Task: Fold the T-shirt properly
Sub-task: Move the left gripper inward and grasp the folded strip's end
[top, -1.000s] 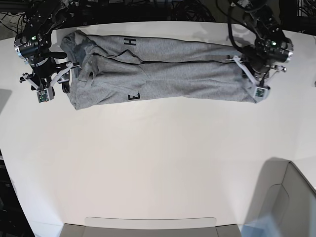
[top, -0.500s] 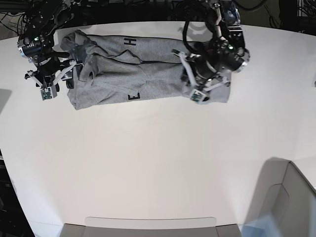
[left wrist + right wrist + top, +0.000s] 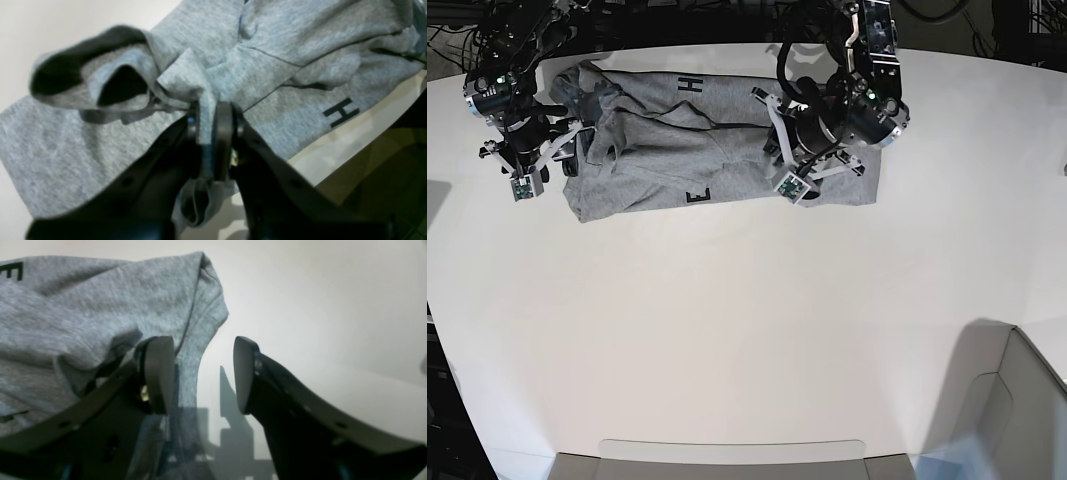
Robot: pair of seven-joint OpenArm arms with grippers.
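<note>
- We see the white table (image 3: 727, 330) filling the base view, with the heather-grey cotton T-shirt with black block lettering (image 3: 677, 150) lying along its upper edge, in the upper left and upper middle of the frame.
- The T-shirt's long axis runs left to right across the base view; its right-hand part is doubled over toward the middle, and the free end lies at the left.
- We judge the coming move turns on this: the carried end must be laid down near the shirt's middle, just right of the letters.
- The left gripper (image 3: 210, 133), at the upper middle of the base view, is clamped on a bunched fold of the grey fabric, pinched between its dark pads.
- The right gripper (image 3: 200, 373), at the upper left of the base view, stands with its jaws apart and grasping nothing; the shirt's edge lies just beside its left-hand pad in the wrist view.
</note>
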